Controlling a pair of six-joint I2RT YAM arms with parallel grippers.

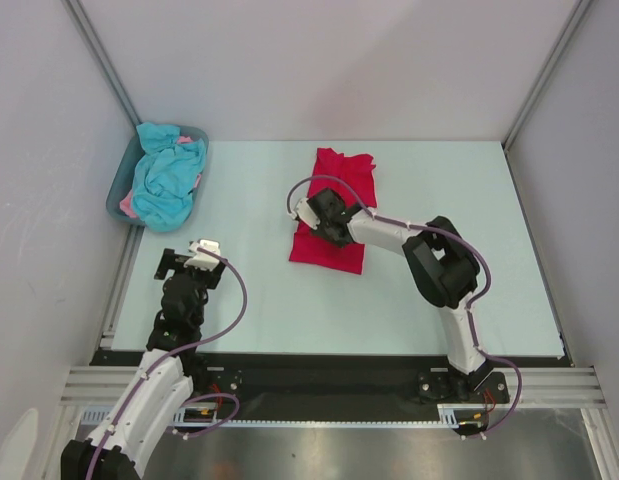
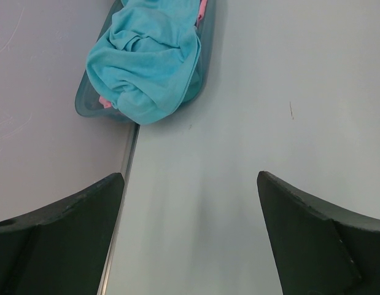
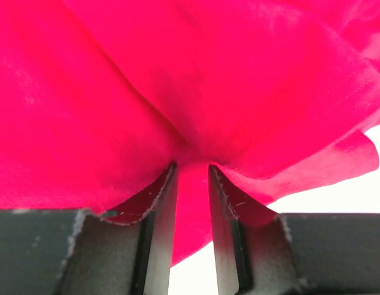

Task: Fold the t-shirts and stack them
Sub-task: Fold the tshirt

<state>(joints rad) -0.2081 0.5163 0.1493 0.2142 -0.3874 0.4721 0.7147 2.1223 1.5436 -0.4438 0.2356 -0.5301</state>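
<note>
Right hand (image 3: 191, 171) sits on the red shirt (image 1: 341, 172), right of the tub (image 1: 116, 196) — cloth lies between its close-set fingers, and I cannot tell if it grips. Left hand (image 2: 190, 178), near the tub, is released wide

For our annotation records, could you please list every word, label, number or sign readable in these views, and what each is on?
None: no view shows any legible text. The red t-shirt, the turquoise t-shirt, the tub and the table are plain; any marking on the arm bases is too small to read.
</note>
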